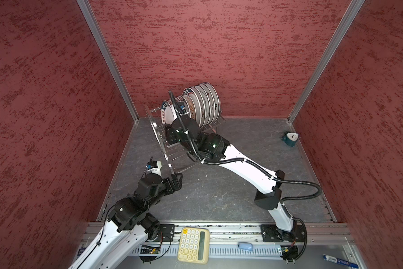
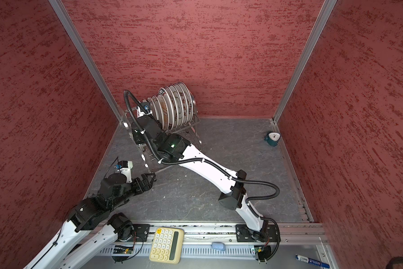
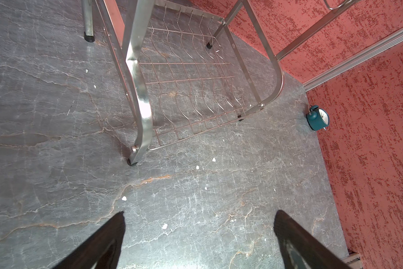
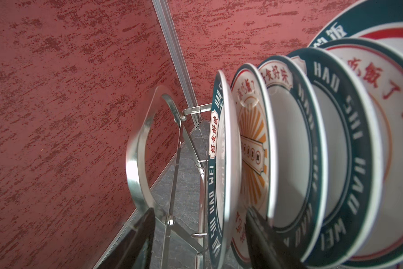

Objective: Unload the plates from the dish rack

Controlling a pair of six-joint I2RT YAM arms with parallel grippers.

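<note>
The plates stand on edge in a close row in the upper shelf of the dish rack. The rack occupies the far-left part of the grey surface, close to the far wall.

The right gripper is at the left end of the row. Its fingers stand apart and are not clamped. The teal-rimmed end plate and the lower rim of the sunburst plate lie between them. One finger is clear of the end plate, beside the rack's side frame. The other overlaps the rims of the sunburst plate and the plate behind it; contact there cannot be determined.

The left gripper hangs over bare surface just near of the rack's near-left foot. Its fingers are spread wide and hold nothing.

A teal alarm clock lies at the far-right corner. A yellow calculator rests on the near rail, between the arm bases.
</note>
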